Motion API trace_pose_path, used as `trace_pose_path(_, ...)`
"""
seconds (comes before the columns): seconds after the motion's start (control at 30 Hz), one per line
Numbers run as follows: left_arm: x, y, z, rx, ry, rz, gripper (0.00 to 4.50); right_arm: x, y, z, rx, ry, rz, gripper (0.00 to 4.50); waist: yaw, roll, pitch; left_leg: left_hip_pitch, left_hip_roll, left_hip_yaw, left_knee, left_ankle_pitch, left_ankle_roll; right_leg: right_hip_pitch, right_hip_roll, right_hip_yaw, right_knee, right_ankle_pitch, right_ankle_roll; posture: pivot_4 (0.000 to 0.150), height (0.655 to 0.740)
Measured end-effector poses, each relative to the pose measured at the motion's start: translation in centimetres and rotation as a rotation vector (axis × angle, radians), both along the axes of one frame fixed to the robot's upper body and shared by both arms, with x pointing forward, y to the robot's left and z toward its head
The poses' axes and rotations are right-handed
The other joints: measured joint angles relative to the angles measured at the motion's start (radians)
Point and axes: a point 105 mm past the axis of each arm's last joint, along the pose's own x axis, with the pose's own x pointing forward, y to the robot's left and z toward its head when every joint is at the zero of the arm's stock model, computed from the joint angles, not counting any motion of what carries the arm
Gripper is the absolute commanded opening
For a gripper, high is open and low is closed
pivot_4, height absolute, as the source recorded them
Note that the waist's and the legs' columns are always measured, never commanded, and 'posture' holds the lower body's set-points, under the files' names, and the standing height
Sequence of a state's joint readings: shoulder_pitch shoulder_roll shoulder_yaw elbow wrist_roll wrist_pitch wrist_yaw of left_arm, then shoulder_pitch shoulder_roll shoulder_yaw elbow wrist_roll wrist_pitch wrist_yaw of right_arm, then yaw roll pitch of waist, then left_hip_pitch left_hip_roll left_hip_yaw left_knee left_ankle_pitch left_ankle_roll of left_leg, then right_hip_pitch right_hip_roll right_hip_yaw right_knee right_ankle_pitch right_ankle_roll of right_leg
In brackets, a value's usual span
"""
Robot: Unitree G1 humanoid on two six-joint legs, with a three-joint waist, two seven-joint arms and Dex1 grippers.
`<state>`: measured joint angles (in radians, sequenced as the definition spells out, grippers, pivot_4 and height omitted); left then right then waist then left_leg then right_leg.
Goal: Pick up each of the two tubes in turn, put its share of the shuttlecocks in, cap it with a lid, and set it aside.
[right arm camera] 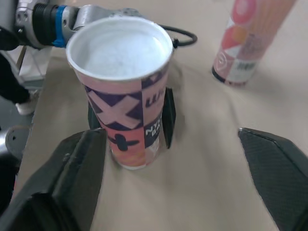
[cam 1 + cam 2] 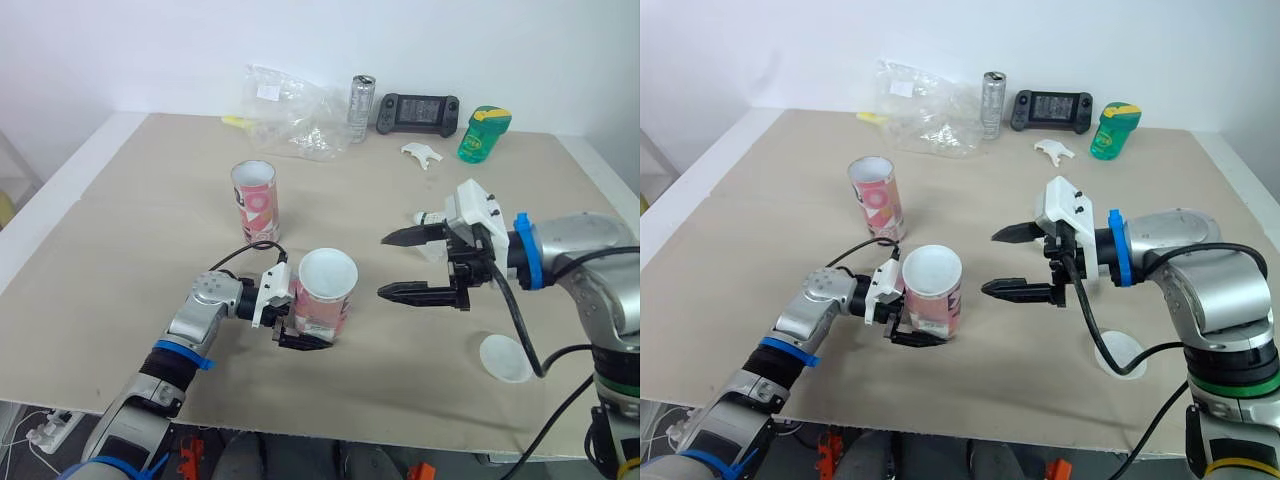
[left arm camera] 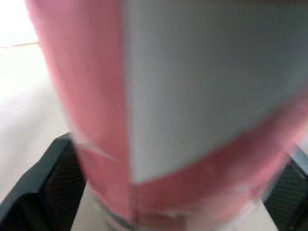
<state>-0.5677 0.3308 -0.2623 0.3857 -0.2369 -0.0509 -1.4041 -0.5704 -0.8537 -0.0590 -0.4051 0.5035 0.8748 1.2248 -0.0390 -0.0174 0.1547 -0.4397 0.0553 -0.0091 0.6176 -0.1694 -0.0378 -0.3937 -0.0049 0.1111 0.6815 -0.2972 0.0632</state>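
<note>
Head views: the left arm lies low over the beige table (image 2: 120, 220), left gripper (image 2: 303, 340) opening around the foot of a pink cardboard tube (image 2: 325, 295), and the right arm bends in from three o'clock, right gripper (image 2: 384, 266) spread wide; a second tube (image 2: 255, 200) stands at the held one's eleven o'clock, a flat white lid (image 2: 505, 358) at four. The left wrist view shows a smooth pink-and-white wall between black ribbed pads (image 3: 62, 183). The right wrist view shows its round white rim.
</note>
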Motion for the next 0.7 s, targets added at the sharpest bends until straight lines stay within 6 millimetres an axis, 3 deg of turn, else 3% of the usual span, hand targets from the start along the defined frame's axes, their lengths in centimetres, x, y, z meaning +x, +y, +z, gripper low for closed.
trace_pose_path(0.1,0.0,1.1,-0.1,0.031,0.004,0.002,4.49,-0.4,-0.5,-0.6,-0.004,0.019,-0.036,4.47,0.000,-0.001,0.002,0.000,0.000,0.000,0.000,0.000,0.000,0.000,0.000,0.000,0.000,0.000,-0.001,0.150,0.7394)
trace_pose_path(0.33,-0.9,5.6,0.1,0.054,-0.005,0.068,4.49,-1.4,-1.4,-3.7,-0.028,0.079,-0.081,4.47,-0.005,-0.004,0.006,0.000,0.000,0.000,0.000,-0.001,0.001,0.000,0.000,-0.001,0.000,-0.001,-0.001,0.150,0.7394)
trace_pose_path(0.5,-2.0,7.7,1.6,0.000,-0.009,0.129,4.49,-1.9,0.0,-5.9,0.038,0.100,-0.066,4.47,-0.007,-0.006,0.010,0.000,0.002,0.000,0.000,-0.001,0.001,0.001,0.000,-0.001,0.000,-0.002,0.000,0.150,0.7394)
trace_pose_path(0.7,-3.1,8.4,4.3,-0.076,-0.010,0.178,4.49,-1.8,1.8,-7.6,0.077,0.125,-0.047,4.47,-0.007,-0.006,0.011,0.000,0.002,0.000,0.001,-0.001,0.000,0.002,0.000,-0.001,0.000,-0.001,0.001,0.150,0.7394)
